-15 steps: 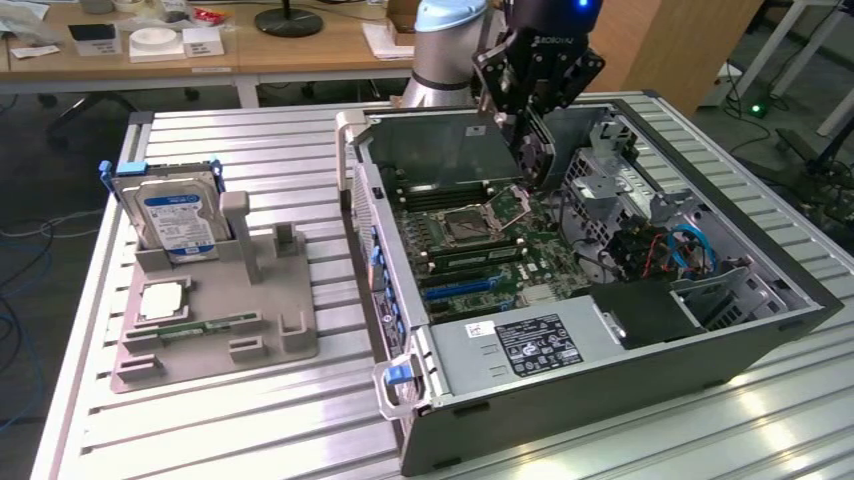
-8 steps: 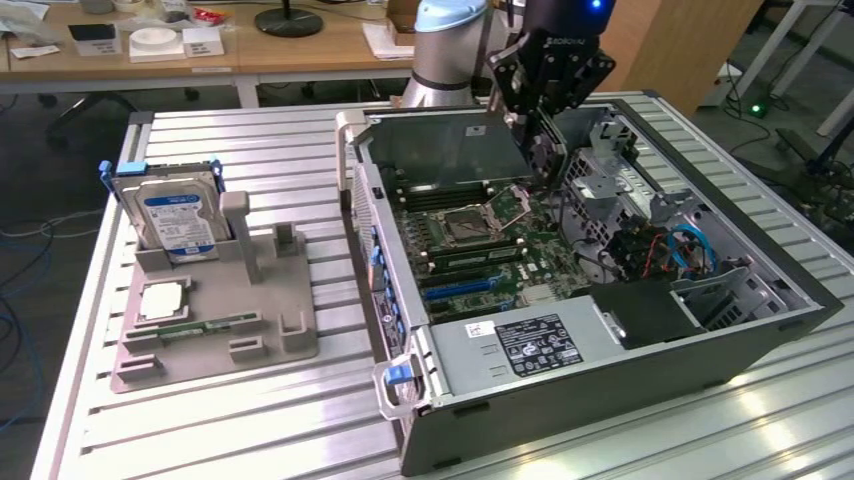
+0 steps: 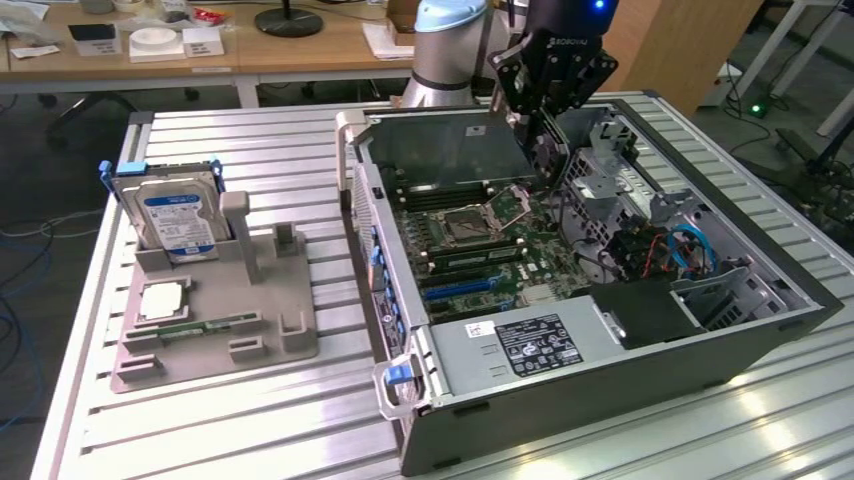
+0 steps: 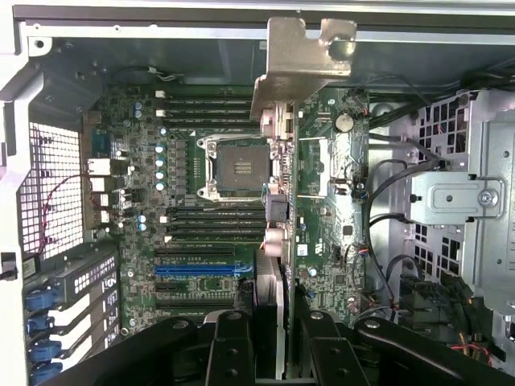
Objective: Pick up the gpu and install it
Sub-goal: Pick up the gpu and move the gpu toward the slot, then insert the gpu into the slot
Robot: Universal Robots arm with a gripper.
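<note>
The gripper (image 4: 272, 326) pinches the gpu (image 4: 273, 241) between its dark fingers (image 4: 232, 346), jaws part closed against the card's two flat faces. In the exterior view the gripper (image 3: 545, 95) hangs over the open computer case (image 3: 400, 250) with the gpu (image 3: 545, 150) dangling edge-on below it, above the motherboard (image 3: 494, 250) and apart from it. From the wrist the card reads as a thin line running out to its pale metal bracket (image 4: 302, 60), which sits over the far end of the case, beside the CPU socket (image 4: 237, 165). I judge the card light and stiff, but fragile: bare components and solder on both faces, a contact edge that should not be scraped, and a long reach beyond the fingers that lets it swing or twist if the hold is slack. The flat faces near the middle of its length look like the safest place to grip, clear of the bracket and the contact edge; here the hold appears nearer the end away from the bracket, so the bracket end may droop. Room is tight. The case walls rise all round, the drive cage (image 4: 451, 197) and loose cables (image 4: 378, 209) crowd one flank, and the memory slots and blue slot (image 4: 197, 269) lie on the other. Straight up and down is the open path; sideways the bracket could catch on the case rim or snag a cable. The hard drive (image 3: 180, 220) stands in the grey tray (image 3: 214, 330), well apart
</note>
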